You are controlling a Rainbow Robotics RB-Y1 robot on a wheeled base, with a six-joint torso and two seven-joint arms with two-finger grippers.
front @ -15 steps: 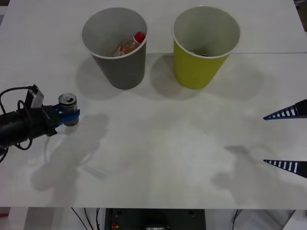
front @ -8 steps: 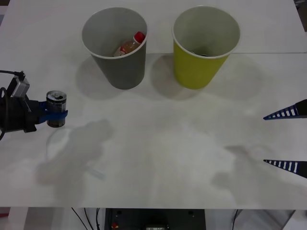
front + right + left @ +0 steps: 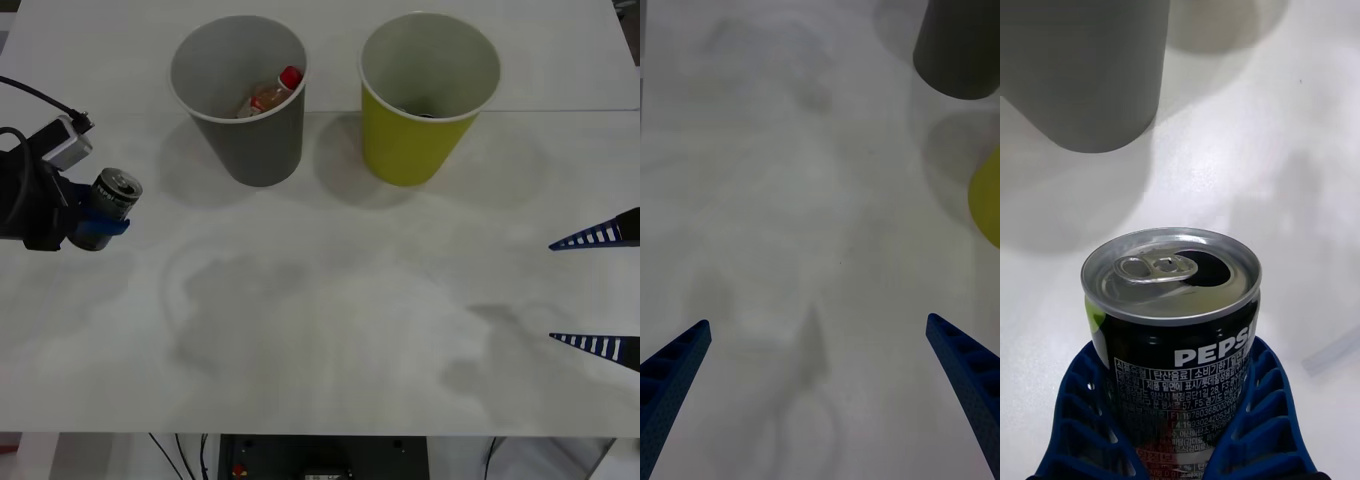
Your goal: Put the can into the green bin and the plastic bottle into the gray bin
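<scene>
Left end effector point(image 3: 100, 222) is clamped on the can point(image 3: 113, 196) at the left edge of the table point(image 3: 330, 300), can lifted and tilted, opened silver top showing. Bottle point(image 3: 270, 95) lies inside the gray bin point(image 3: 240, 100), with the green bin point(image 3: 425, 100) just beside it. Right end effector point(image 3: 598, 292) hangs at the right edge, fingers wide apart.

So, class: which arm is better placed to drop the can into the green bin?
Left. Its claw already grips the can; the right claw is open, though nearer the green bin.
</scene>
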